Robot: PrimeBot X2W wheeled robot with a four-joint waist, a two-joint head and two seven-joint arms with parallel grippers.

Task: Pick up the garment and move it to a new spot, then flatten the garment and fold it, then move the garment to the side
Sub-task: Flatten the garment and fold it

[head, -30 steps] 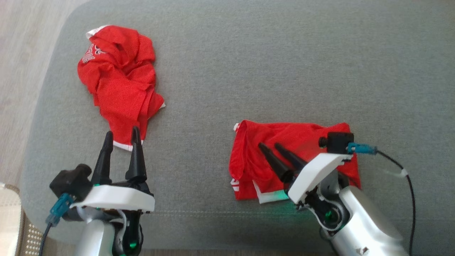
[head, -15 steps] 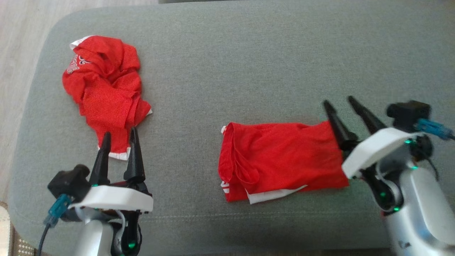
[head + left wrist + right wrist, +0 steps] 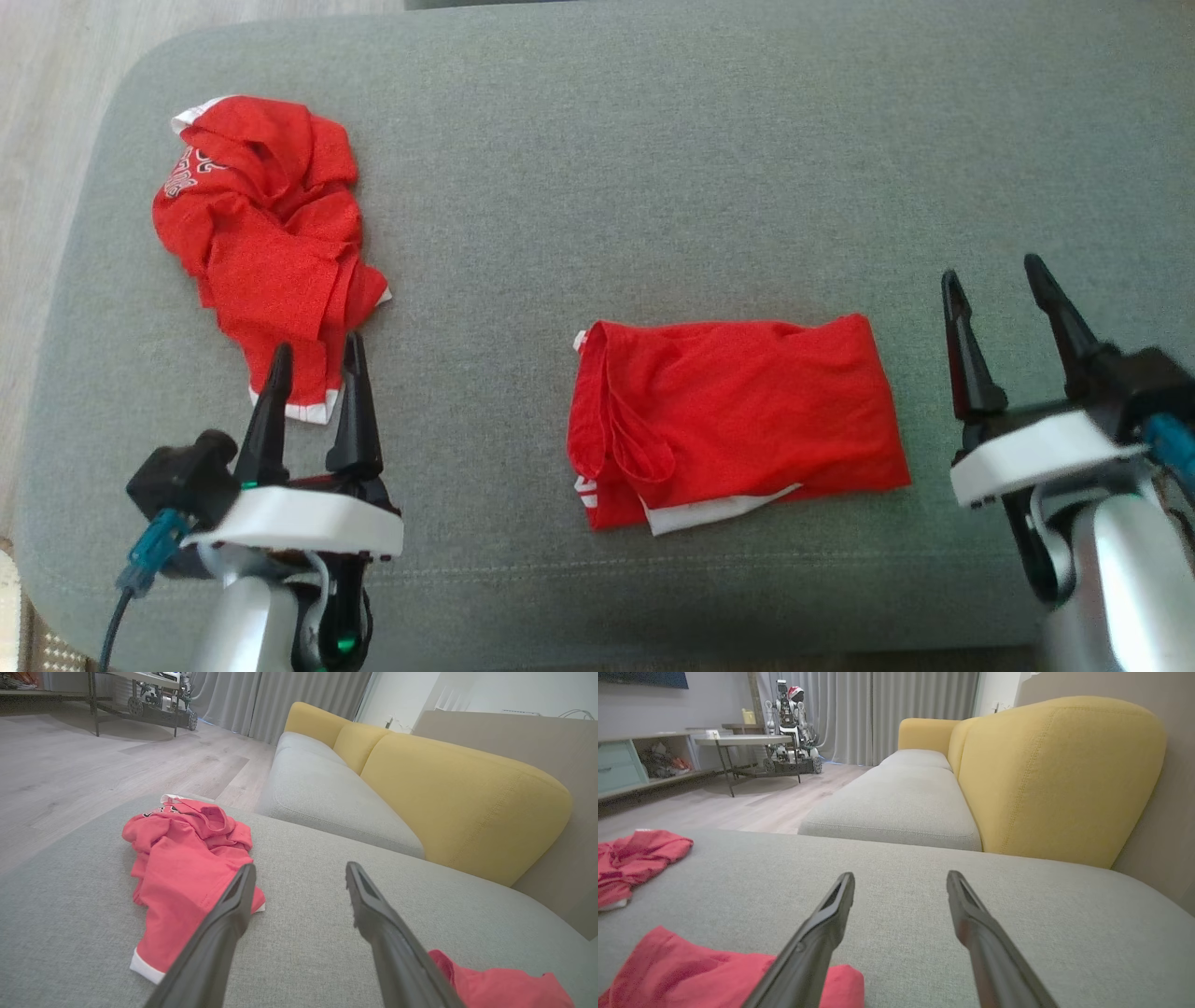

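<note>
- Right gripper: since the earlier frames it has drawn off the folded garment towards the robot's right. It now stands clear of the cloth's right edge, over bare grey cushion.
- Right arm pose: the forearm rises from the lower right corner of the head view. Its two dark fingers point up that view and lean slightly left, and the pincer is spread wide with nothing between the fingers.
- Left gripper: the arm rises from the lower left of the head view with fingers pointing up it. The pincer is spread and empty, and its tips overlap the white hem of the crumpled garment; contact cannot be judged.
- Folded garment: a red cloth lying flat as a rough rectangle, longer side to side, near the cushion's front centre between the two grippers. Its left edge is rolled into loose folds, and a white strip shows at its lower left corner and along the lower edge.
- Crumpled garment: a red heap with white trim and white lettering, lying at the cushion's far left, well apart from the folded one.
- Background, right wrist view: a yellow backrest stands behind the grey cushion.
</note>
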